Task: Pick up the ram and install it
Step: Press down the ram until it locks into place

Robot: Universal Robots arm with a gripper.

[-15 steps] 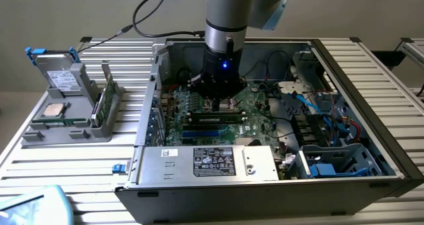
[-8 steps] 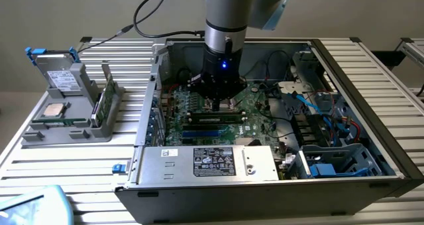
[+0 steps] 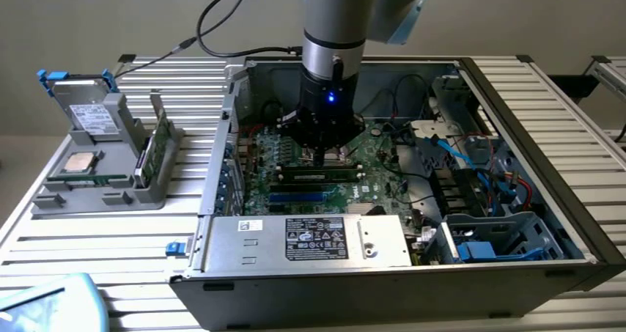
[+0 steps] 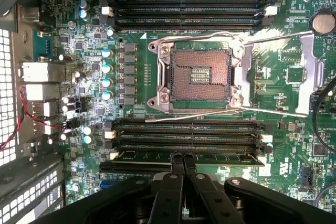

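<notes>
The claw (image 4: pixel 182 162), fingers pressed together and holding nothing, bears down on the top edge of the ram (image 4: pixel 184 157), which lies in a motherboard (image 4: pixel 294 145) slot directly beneath it (long axis crosswise to the fingers).

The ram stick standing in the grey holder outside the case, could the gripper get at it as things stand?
Probably yes. The ram stick stands upright with its top edge uncovered. The gripper, jaws shut, is down inside the computer case, so it must clear the case wall.

Gripper (image 3: pixel 323 155) hides ram (image 3: pixel 318 175) middle; label unreadable.
</notes>
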